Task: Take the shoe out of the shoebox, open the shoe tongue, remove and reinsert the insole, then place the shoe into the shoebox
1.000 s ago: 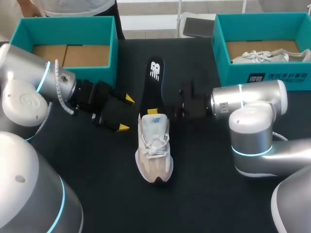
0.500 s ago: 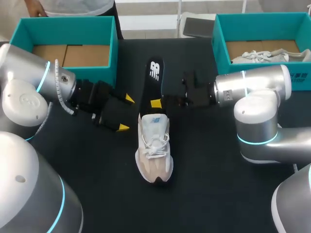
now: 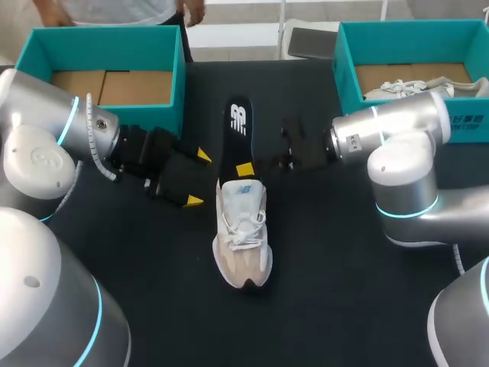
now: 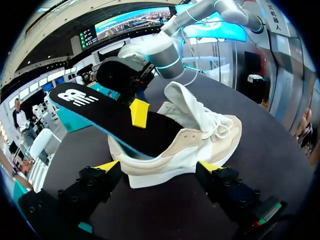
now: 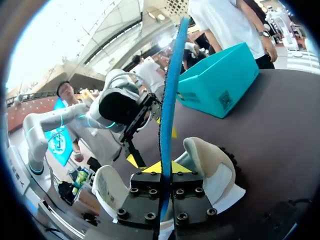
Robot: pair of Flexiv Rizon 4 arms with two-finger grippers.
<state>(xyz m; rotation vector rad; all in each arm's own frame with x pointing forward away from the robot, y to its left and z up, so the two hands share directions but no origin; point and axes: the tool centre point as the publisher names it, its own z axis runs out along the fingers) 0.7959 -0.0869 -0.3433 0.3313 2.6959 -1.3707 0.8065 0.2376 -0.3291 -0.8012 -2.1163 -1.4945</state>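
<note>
My right gripper [image 5: 165, 169]: clamped on the insole [image 3: 238, 126].
Insole: only partly in shoe [image 3: 243, 237].
My left gripper [image 3: 198, 178]: spread, empty.

The left arm [image 3: 46, 145] is extending in from the left side, its wrist lying low and level over the table and pointing toward the middle. The left gripper [image 3: 197, 179] is standing wide open, its yellow-tipped fingers [image 4: 106, 166] spread far apart and gripping nothing. The right arm [image 3: 397, 153] is extending in from the right side, with its wrist level and pointing left. The right gripper [image 3: 246, 167] is pinching the insole [image 3: 238, 122], with its fingers pressed close together on either side of it.
</note>
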